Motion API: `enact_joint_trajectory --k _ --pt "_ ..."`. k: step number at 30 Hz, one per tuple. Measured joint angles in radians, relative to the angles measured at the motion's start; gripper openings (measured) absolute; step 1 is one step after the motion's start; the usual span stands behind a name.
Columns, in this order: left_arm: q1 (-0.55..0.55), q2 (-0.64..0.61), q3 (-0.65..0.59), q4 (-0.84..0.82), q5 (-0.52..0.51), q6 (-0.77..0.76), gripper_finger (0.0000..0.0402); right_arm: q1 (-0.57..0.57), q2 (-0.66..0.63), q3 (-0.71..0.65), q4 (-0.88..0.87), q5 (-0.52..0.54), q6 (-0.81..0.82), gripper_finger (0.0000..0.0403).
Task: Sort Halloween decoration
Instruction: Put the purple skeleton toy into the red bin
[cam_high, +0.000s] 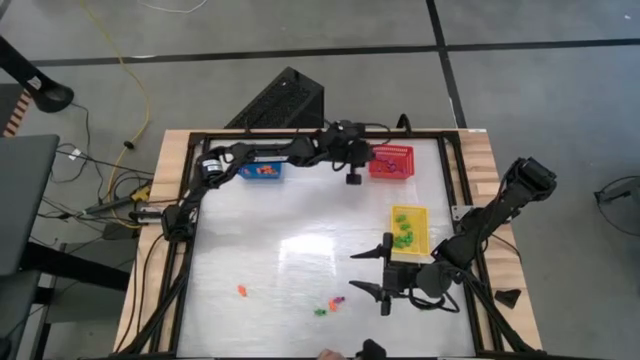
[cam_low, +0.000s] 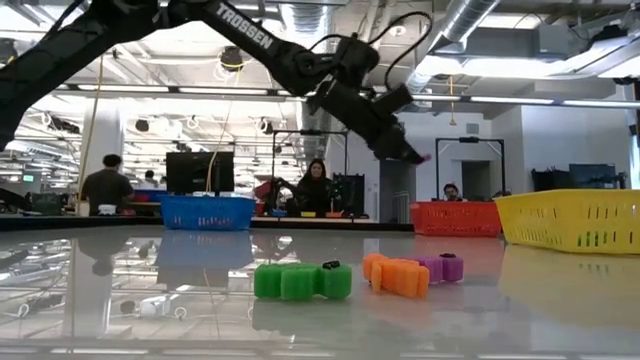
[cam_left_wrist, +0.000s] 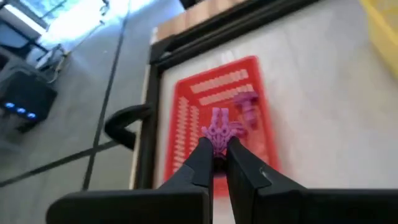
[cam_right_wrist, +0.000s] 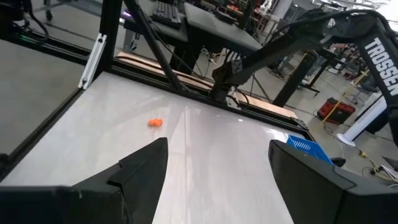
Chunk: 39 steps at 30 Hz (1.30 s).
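My left gripper hangs above the near rim of the red mesh basket, shut on a purple trinket. The high view places it just left of that basket. Another purple trinket lies inside the basket. My right gripper is open and high over the table, left of the yellow basket, which holds green trinkets. On the table lie an orange trinket, a green one and an orange and purple pair. My left gripper pinches the purple trinket by its lower end between the two fingertips. The fingers slant downward from the table's left. The trinket is lifted clear above the red basket and sticks out past the fingertips; in the low view it shows as a purple speck.
A blue basket with small pieces stands at the far edge, under the left arm. A black frame runs around the table. In the low view the green, orange and purple trinkets lie close together. People sit in the room behind.
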Motion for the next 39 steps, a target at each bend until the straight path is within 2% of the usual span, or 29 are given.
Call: enact_joint_trajectory --k 3,7,10,14,19,23,29,31,36,39 --pt "0.0 0.06 0.098 -0.002 0.0 0.031 0.0007 -0.004 0.0 0.0 0.011 0.0 -0.001 0.0311" --pt "0.02 0.191 0.283 -0.178 0.017 0.058 0.0007 -0.003 0.0 0.0 0.028 0.0 -0.004 0.0311" --pt "0.024 0.295 0.428 -0.314 -0.009 0.126 0.0008 0.002 0.0 0.0 0.02 0.0 -0.006 0.0311" --pt "0.018 0.361 0.565 -0.413 -0.029 0.156 0.001 0.01 0.0 0.0 0.018 -0.001 -0.01 0.0311" --pt "0.006 0.373 0.551 -0.39 -0.095 0.17 0.0021 0.017 0.0 0.0 -0.003 -0.003 -0.012 0.0311" --pt "-0.016 0.372 0.553 -0.381 -0.147 0.253 0.0065 0.018 0.0 0.0 -0.023 -0.003 0.008 0.0311" --pt "-0.06 0.372 0.555 -0.373 -0.377 0.36 0.0143 0.032 0.0 0.0 -0.02 -0.003 0.03 0.0311" --pt "-0.072 0.372 0.562 -0.379 -0.424 0.384 0.016 0.036 0.0 0.0 -0.012 -0.002 0.03 0.0311" --pt "-0.087 0.33 0.561 -0.386 -0.44 0.408 0.0179 0.041 0.0 0.0 0.025 0.001 0.025 0.0311" --pt "-0.089 0.278 0.561 -0.448 -0.454 0.393 0.018 0.049 0.0 0.0 0.035 0.003 0.022 0.0311"
